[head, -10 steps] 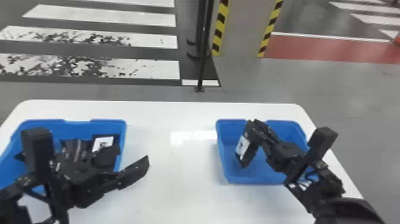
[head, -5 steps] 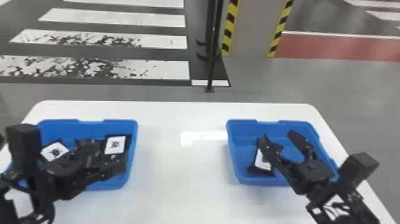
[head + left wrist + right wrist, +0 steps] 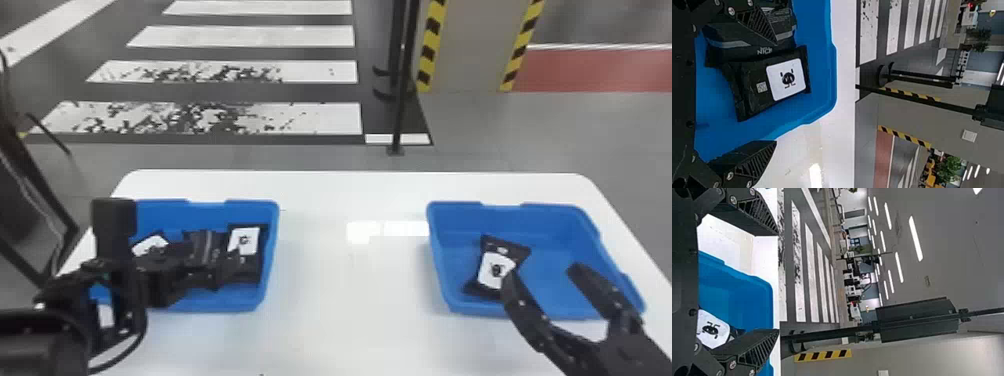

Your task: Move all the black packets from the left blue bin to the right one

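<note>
- So the right pincer (image 3: 544,273) is released, fingers spread wide over the right bin (image 3: 550,245), nothing between them afaict.
- One black packet (image 3: 492,272) lies in that bin, label up, right by one finger. Can't honestly tell from this angle if they're touching.
- Left pincer (image 3: 775,93) is also empty and wide open, over the left bin (image 3: 252,203).
- Below it there's a packet with a white label (image 3: 770,82), up against a darker striped packet (image 3: 750,41). Another labelled packet (image 3: 150,245) lies over on the far left side of the bin.
- Both bins sit on the white worktop (image 3: 350,310), well apart.
- My read: one drop-off is done and the job's in its early part, next pick being lined up.
- Next move imo: right one lifts clear without dragging its packet, left one lowers, straddles a single packet and closes. Main risk is snagging the neighbour too.
</note>
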Motion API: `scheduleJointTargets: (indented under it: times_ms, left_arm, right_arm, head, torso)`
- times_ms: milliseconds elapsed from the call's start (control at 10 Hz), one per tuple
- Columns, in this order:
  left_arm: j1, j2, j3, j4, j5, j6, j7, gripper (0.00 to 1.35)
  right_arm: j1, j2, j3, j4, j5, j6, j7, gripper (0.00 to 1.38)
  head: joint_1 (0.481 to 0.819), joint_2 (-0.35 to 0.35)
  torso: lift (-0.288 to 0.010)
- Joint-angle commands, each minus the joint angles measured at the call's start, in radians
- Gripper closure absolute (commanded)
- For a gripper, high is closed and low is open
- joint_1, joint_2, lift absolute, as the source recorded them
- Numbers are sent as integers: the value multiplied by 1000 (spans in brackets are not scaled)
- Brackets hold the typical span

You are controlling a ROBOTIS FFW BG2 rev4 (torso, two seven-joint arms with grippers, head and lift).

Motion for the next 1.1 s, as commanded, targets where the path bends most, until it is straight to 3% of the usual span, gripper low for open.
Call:
scheduleJointTargets:
  times_ms: [0,400,700,800,900,1000]
  left_arm:
    - [-79,10,-19,84,-32,32,2,159]
    - [-197,34,-121,209,-86,127,5,157]
    - [-263,41,-207,320,-86,135,5,171]
    - [-273,41,-217,344,-106,147,5,380]
    - [-276,39,-215,351,-140,157,6,691]
    - [-271,39,-201,356,-164,142,5,861]
  right_arm:
    - [32,3,6,-7,-23,0,5,156]
    - [35,10,20,18,-49,12,20,157]
    - [25,10,24,35,-65,22,23,157]
    - [17,10,28,47,-73,22,28,157]
    - [17,10,30,47,-77,22,28,157]
    - [17,10,30,50,-81,22,29,157]
  head:
    - [695,41]
    - [695,62]
    - [695,24]
    - [695,13]
    - [695,12]
    - [695,19]
  torso:
    - [-140]
    - [-140]
    - [-140]
    - [-140]
    - [-140]
    - [-140]
